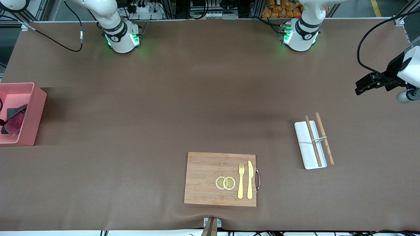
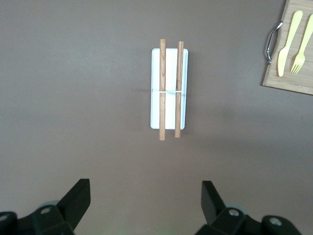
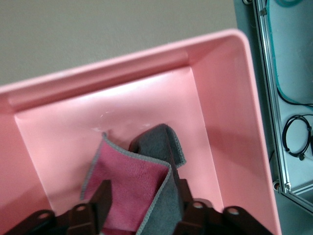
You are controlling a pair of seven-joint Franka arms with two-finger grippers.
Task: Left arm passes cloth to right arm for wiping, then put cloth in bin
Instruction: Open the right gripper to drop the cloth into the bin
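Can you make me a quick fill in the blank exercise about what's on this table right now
1. The cloth lies inside the salmon-pink ____.
2. On the wooden board, a yellow fork lies beside a yellow ____.
3. Two wooden sticks lie across the white ____.
4. The left gripper hangs over bare table with its fingers ____.

Missing words: bin; knife; tray; open

On the table [image 1: 197, 105] there are: one pink bin [image 1: 32, 113] holding one cloth [image 1: 13, 119], one wooden cutting board [image 1: 203, 178], two lemon slices [image 1: 225, 183], one yellow fork [image 1: 241, 183], one yellow knife [image 1: 250, 180], one white tray [image 1: 303, 149], and two wooden sticks [image 1: 325, 137].
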